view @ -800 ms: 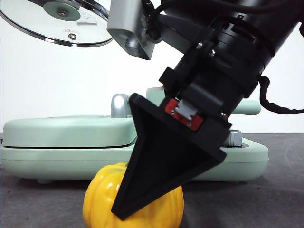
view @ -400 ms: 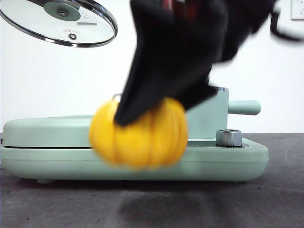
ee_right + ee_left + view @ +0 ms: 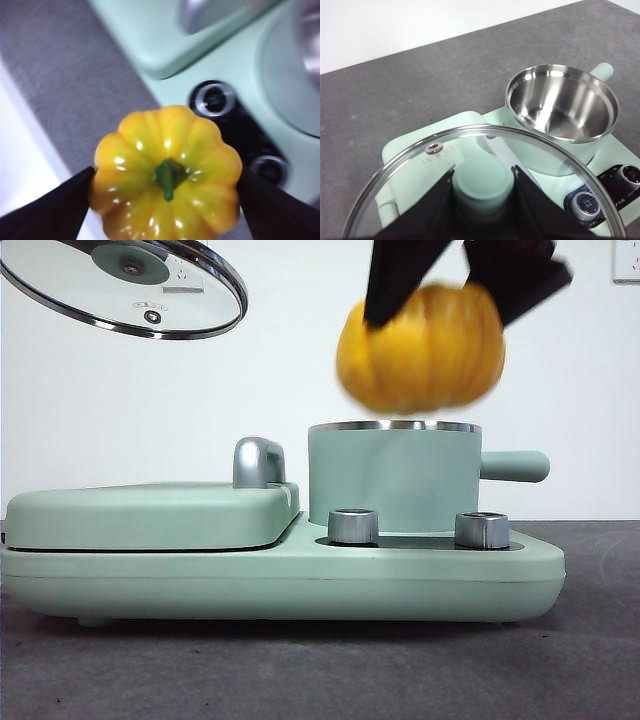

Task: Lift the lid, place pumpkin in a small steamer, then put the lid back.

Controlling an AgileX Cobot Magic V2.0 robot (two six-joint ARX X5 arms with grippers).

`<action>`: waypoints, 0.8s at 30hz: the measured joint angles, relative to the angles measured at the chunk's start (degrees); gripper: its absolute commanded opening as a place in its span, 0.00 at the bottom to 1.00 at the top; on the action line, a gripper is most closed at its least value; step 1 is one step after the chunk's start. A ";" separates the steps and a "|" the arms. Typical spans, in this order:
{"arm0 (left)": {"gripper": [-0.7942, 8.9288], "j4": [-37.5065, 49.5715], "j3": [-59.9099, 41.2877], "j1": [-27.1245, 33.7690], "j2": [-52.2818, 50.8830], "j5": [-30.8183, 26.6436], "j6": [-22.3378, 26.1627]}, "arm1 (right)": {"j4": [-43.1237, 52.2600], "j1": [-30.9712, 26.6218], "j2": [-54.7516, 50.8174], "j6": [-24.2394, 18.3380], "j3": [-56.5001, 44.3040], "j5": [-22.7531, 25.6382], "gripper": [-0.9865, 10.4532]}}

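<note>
My right gripper [image 3: 462,275] is shut on the yellow-orange pumpkin [image 3: 420,348] and holds it in the air in front of the open small steamer [image 3: 392,478], higher than its rim. The right wrist view shows the pumpkin [image 3: 166,172] from above, green stem up, between the jaws. My left gripper [image 3: 482,187] is shut on the mint-green knob of the glass lid [image 3: 445,150] and holds it high at the upper left of the front view [image 3: 125,290]. The left wrist view shows the steamer's steel inside [image 3: 562,105] empty.
The steamer stands on a mint-green cooker base [image 3: 280,580] with a flat griddle cover [image 3: 150,512] at its left, a steel latch [image 3: 258,462] and two steel dials [image 3: 352,525]. The steamer's side handle [image 3: 515,466] points right. Grey table surface [image 3: 300,670] lies in front.
My right gripper has lifted the pumpkin from the table in front of the cooker, up and to the right, to higher than the steamer's rim but still in front of it. The lid has stayed where it was.
</note>
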 measured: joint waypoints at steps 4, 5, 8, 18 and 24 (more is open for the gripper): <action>0.09 0.00 0.00 0.00 0.00 0.00 0.02 | -0.79 -3.74 0.59 0.37 6.01 1.09 0.42; 0.09 0.02 0.00 0.00 0.00 0.02 0.02 | -0.59 -4.70 0.90 0.39 7.34 1.09 0.42; 0.09 0.00 0.00 0.00 0.00 0.02 0.02 | 0.07 -7.89 2.64 0.39 11.54 1.09 0.42; 0.09 0.00 0.00 0.00 0.00 0.00 0.02 | 0.39 -16.17 16.24 -1.25 24.94 1.05 0.42; 0.09 0.00 0.00 0.00 0.00 0.00 0.00 | 1.22 -17.53 24.02 -2.25 30.12 1.07 0.42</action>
